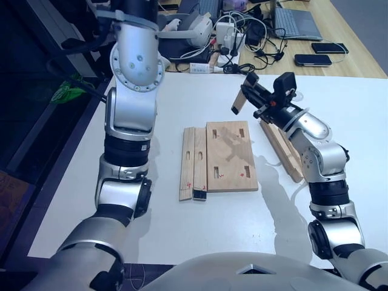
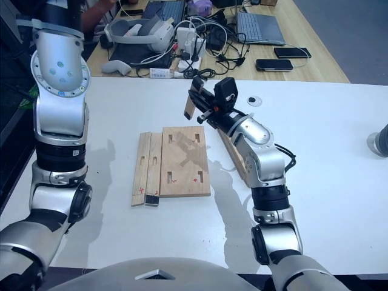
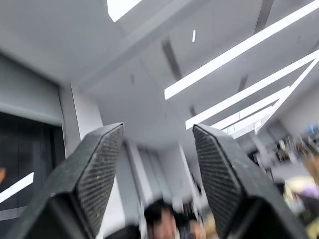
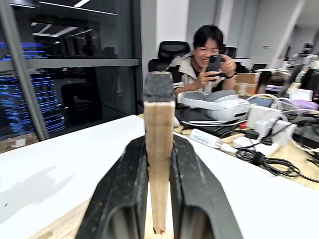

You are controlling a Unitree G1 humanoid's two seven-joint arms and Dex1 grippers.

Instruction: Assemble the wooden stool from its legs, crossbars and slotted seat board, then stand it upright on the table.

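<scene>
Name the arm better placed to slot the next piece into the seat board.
Right. The right gripper is shut on a wooden piece above the table, just beyond the seat board. The left gripper is open and empty, pointing at the ceiling.

Office, laptop (image 1: 295,23), swivel chair (image 4: 172,52), cable-strewn desk (image 1: 359,56)

Seat board (image 1: 231,156) flat, slots up; two slats (image 1: 193,162) alongside; crossbar (image 1: 240,100) held aloft.
</scene>
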